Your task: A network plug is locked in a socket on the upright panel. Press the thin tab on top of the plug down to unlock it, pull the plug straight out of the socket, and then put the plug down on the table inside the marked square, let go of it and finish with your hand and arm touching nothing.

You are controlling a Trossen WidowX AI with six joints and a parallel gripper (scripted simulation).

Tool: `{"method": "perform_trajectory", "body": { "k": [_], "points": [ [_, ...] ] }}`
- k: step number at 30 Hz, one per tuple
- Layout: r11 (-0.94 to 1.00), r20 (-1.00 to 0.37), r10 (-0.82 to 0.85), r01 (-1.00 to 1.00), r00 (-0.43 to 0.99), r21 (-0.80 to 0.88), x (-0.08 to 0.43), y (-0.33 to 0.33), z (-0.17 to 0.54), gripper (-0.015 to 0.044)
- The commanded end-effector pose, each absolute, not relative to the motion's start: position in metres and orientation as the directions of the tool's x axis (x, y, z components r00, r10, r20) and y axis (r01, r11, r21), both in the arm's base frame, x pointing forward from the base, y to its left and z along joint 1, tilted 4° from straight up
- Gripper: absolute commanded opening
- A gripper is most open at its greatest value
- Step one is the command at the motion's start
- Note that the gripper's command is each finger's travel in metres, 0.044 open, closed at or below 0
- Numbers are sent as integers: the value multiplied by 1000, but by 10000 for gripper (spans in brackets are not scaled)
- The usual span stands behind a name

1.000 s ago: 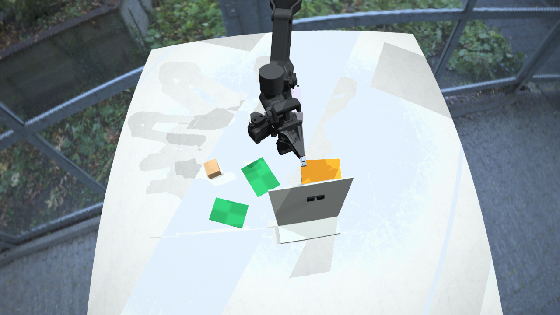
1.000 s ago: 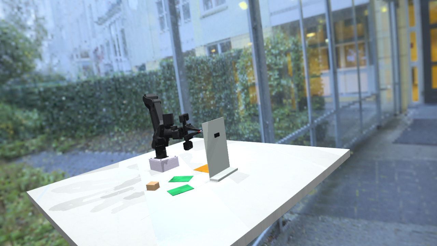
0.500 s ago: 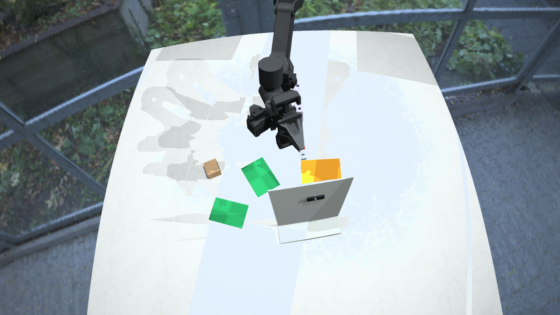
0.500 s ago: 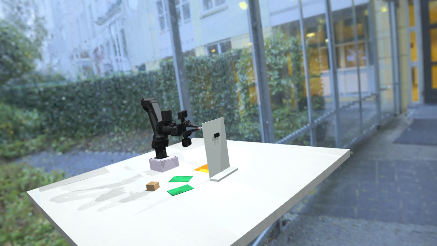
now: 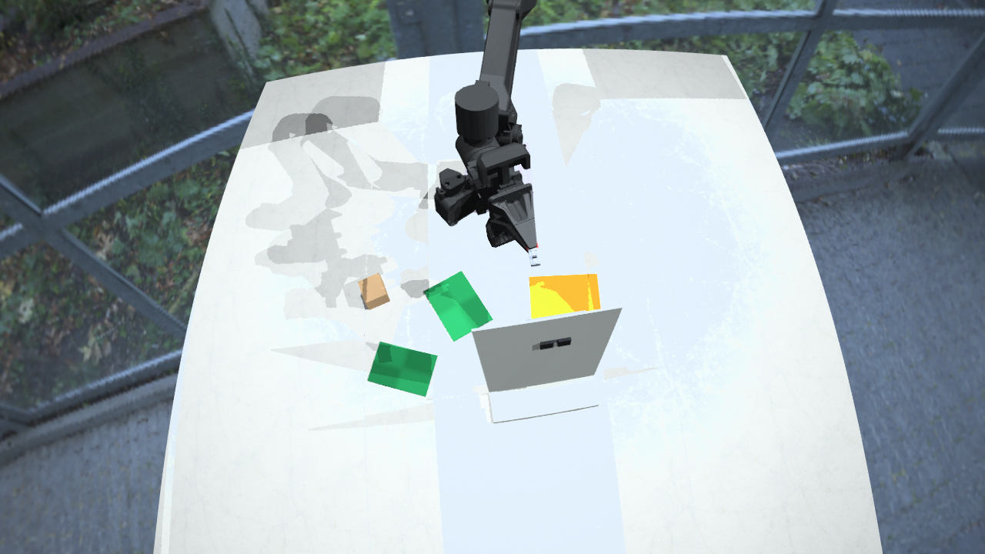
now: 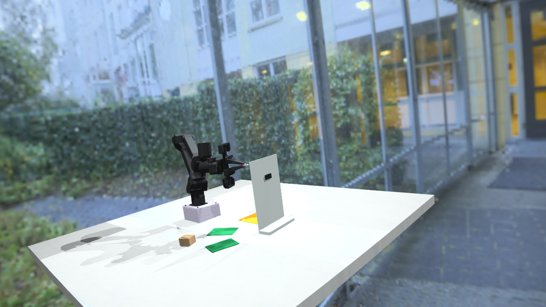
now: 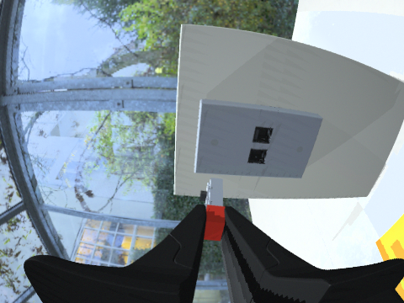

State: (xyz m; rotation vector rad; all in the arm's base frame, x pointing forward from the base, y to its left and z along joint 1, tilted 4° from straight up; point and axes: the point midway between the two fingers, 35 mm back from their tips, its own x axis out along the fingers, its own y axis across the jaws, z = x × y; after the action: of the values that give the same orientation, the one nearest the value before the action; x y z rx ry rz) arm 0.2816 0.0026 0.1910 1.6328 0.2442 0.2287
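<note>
The network plug (image 5: 532, 259) (image 6: 246, 165) (image 7: 215, 193) has a clear grey front and a red rear part. My gripper (image 5: 532, 245) (image 6: 242, 164) (image 7: 212, 214) is shut on the red part. The plug is out of the socket, high above the table and a short way in front of the upright panel (image 5: 502, 362) (image 6: 265, 198) (image 7: 236, 63). The wrist view shows two dark socket openings, one (image 7: 263, 135) above the other (image 7: 257, 156), in a grey wall plate (image 7: 227, 126). A flat orange-yellow patch (image 5: 564, 292) (image 6: 250, 218) (image 7: 396, 240) lies on the table at the panel's socket side.
Two flat green patches lie beside the panel, one nearer the arm (image 5: 459, 306) (image 6: 222, 231) and one farther off (image 5: 402, 369) (image 6: 222, 245). A small tan block (image 5: 374, 291) (image 6: 187, 240) stands beyond them. The panel has a low foot (image 6: 276, 226).
</note>
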Motion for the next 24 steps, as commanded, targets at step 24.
{"method": "perform_trajectory", "body": {
  "k": [24],
  "points": [
    [-12, -498, 313, 528, 809, 849, 300, 51, 108, 0]
  ]
}}
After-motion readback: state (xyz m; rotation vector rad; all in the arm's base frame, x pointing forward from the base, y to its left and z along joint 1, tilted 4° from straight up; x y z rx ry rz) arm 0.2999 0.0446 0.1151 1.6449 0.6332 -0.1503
